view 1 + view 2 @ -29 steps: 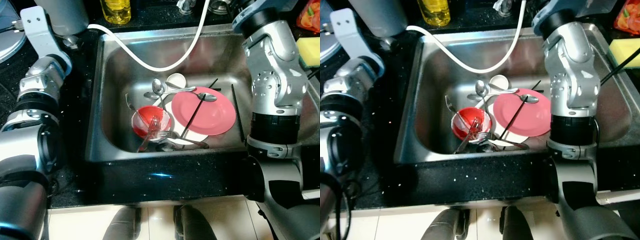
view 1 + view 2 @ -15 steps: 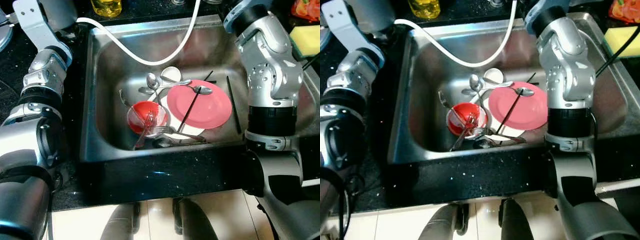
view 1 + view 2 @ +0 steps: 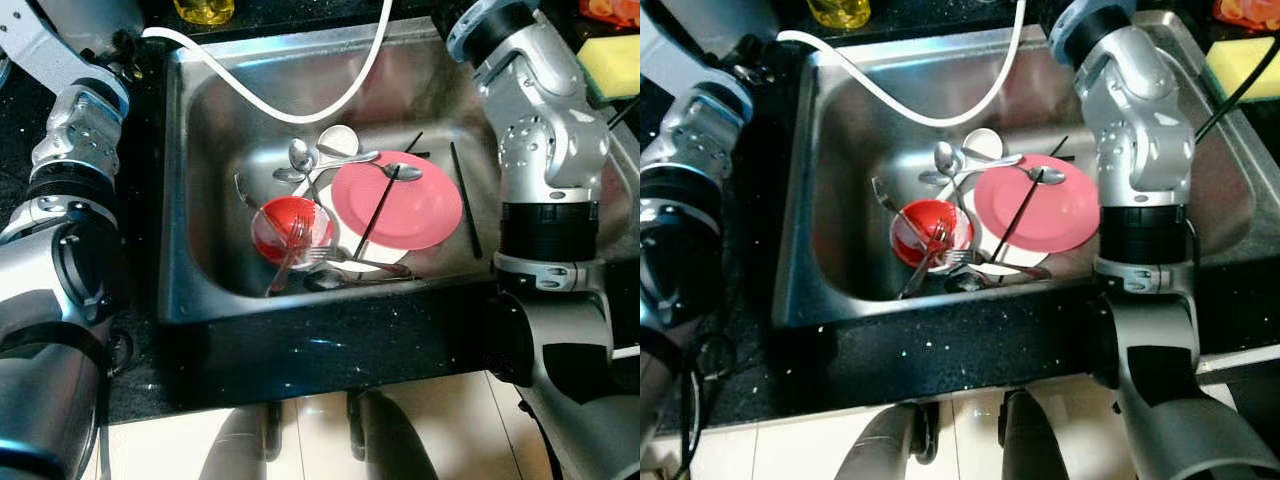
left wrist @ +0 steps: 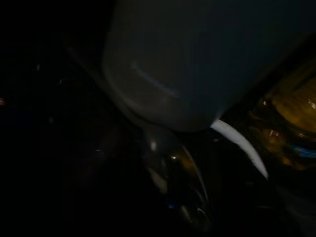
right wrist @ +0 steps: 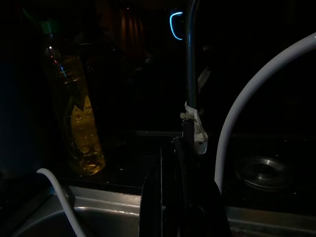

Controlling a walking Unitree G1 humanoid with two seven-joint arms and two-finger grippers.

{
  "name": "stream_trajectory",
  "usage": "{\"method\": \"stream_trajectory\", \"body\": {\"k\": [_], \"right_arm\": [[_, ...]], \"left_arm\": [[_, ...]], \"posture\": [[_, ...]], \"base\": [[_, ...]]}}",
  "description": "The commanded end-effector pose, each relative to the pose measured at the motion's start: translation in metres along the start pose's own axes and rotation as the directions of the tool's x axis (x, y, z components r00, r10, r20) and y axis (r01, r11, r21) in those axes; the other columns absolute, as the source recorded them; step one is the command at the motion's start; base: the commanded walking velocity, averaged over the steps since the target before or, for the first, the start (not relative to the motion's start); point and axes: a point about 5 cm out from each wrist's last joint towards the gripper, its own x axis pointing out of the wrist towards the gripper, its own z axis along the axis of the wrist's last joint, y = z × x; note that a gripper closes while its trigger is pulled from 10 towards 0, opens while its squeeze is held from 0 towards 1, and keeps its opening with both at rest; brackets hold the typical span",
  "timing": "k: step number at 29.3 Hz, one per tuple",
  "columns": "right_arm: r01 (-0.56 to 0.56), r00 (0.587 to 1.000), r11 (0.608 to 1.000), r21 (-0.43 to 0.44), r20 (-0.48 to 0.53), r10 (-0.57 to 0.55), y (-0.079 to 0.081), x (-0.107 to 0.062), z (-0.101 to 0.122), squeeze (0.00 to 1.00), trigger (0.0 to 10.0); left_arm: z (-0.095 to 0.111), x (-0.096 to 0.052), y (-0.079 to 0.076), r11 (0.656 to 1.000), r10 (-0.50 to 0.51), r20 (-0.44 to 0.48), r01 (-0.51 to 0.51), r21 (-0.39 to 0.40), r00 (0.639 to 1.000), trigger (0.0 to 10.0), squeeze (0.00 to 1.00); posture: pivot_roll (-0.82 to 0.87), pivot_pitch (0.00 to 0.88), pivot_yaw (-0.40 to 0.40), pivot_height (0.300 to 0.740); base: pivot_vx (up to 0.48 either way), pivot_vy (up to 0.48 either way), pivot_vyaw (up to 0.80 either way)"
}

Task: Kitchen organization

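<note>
A steel sink [image 3: 190, 180] holds a pink plate [image 3: 405, 210], a red bowl [image 3: 283, 222] with a fork [image 3: 292, 250] leaning in it, a small white dish [image 3: 338, 140], spoons [image 3: 300, 155] and black chopsticks [image 3: 463, 200]. Both silver arms reach past the sink toward the back of the counter. The right wrist view finds my right gripper [image 5: 165, 197] shut and empty, just in front of the faucet [image 5: 190, 64]. In the very dark left wrist view, a pale rounded body [image 4: 197, 59] and a white hose [image 4: 239, 145] can be made out.
A white hose [image 3: 300, 112] loops over the sink's back. A yellow bottle [image 5: 81, 128] stands behind the sink on the left, and a yellow sponge [image 3: 612, 78] lies at the back right. Black counter surrounds the sink; pale floor lies below.
The whole picture has shifted up and left, so the camera moved. The dishes lie as before. Both arms still reach toward the back.
</note>
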Motion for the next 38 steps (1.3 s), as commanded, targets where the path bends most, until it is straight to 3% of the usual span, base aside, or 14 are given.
{"method": "stream_trajectory", "body": {"k": [1, 12, 14, 18, 20, 21, 23, 25, 26, 31, 34, 38], "right_arm": [[0.007, 0.999, 1.000, -0.001, -0.031, -0.007, -0.002, -0.008, -0.010, 0.00, 10.0], [0.010, 1.000, 1.000, 0.006, -0.028, -0.010, -0.002, -0.009, -0.011, 0.00, 10.0], [0.011, 1.000, 1.000, 0.008, -0.028, -0.010, -0.002, -0.009, -0.011, 0.00, 10.0], [0.011, 1.000, 1.000, 0.014, -0.025, -0.011, -0.002, -0.009, -0.013, 0.00, 10.0], [0.012, 1.000, 1.000, 0.015, -0.025, -0.011, -0.002, -0.009, -0.013, 0.00, 10.0], [0.012, 1.000, 1.000, 0.017, -0.023, -0.011, -0.001, -0.009, -0.013, 0.00, 10.0], [0.012, 1.000, 1.000, 0.019, -0.022, -0.011, -0.001, -0.009, -0.014, 0.00, 10.0], [0.009, 1.000, 1.000, 0.023, -0.018, -0.009, 0.000, -0.008, -0.014, 0.00, 10.0], [0.008, 1.000, 1.000, 0.024, -0.016, -0.008, 0.001, -0.008, -0.014, 0.00, 10.0], [0.006, 1.000, 1.000, 0.025, -0.012, -0.005, 0.001, -0.007, -0.015, 0.00, 10.0], [0.004, 1.000, 1.000, 0.025, -0.010, -0.004, 0.001, -0.008, -0.016, 0.00, 10.0], [0.004, 1.000, 1.000, 0.025, 0.003, -0.004, 0.000, -0.008, -0.016, 0.00, 10.0]], "left_arm": [[-0.025, -0.001, 0.006, 0.996, 0.040, -0.140, -0.052, -0.078, 0.989, 0.0, 0.00], [-0.017, 0.001, -0.008, 0.994, 0.009, -0.123, -0.022, -0.111, 0.992, 0.0, 0.00], [-0.017, 0.002, -0.013, 0.994, -0.022, -0.123, 0.009, -0.108, 0.992, 0.0, 0.00], [-0.029, 0.002, -0.043, 0.986, -0.149, -0.174, 0.132, -0.103, 0.973, 0.0, 0.00], [-0.032, 0.002, -0.046, 0.985, -0.161, -0.184, 0.145, -0.095, 0.970, 0.0, 0.00], [-0.038, 0.002, -0.052, 0.986, -0.166, -0.180, 0.158, -0.060, 0.969, 10.0, 0.00], [-0.042, 0.002, -0.055, 0.986, -0.169, -0.175, 0.165, -0.035, 0.970, 10.0, 0.00], [-0.051, 0.000, -0.059, 0.986, -0.107, -0.093, 0.117, 0.118, 0.990, 10.0, 0.00], [-0.057, -0.001, -0.061, 0.983, -0.084, -0.061, 0.093, 0.156, 0.995, 10.0, 0.00], [-0.075, -0.011, -0.067, 0.977, -0.040, 0.020, 0.035, 0.212, 0.999, 10.0, 0.00], [-0.093, -0.024, -0.080, 0.975, -0.064, 0.017, 0.059, 0.212, 0.998, 10.0, 0.00], [-0.125, -0.061, -0.121, 0.924, -0.273, -0.064, 0.280, 0.262, 0.960, 10.0, 0.00]], "posture": [[-0.26, 0.404, 0.109, 0.740], [-0.26, 0.399, 0.112, 0.740], [-0.26, 0.397, 0.113, 0.740], [-0.24, 0.386, 0.116, 0.740], [-0.24, 0.386, 0.116, 0.740], [-0.23, 0.380, 0.118, 0.740], [-0.23, 0.377, 0.121, 0.740], [-0.23, 0.369, 0.122, 0.740], [-0.22, 0.360, 0.122, 0.740], [-0.22, 0.340, 0.125, 0.740], [-0.21, 0.322, 0.128, 0.740], [-0.20, 0.286, 0.137, 0.740]], "base": [[0.000, 0.000, 0.00], [0.000, 0.000, 0.00], [0.000, 0.000, 0.00], [0.000, 0.000, 0.00], [0.000, 0.000, 0.00], [0.000, 0.000, 0.00], [0.000, 0.000, 0.00], [0.000, 0.000, 0.00], [0.000, 0.000, 0.00], [0.000, 0.000, 0.00], [0.000, 0.000, 0.00], [0.000, 0.000, 0.00]]}}
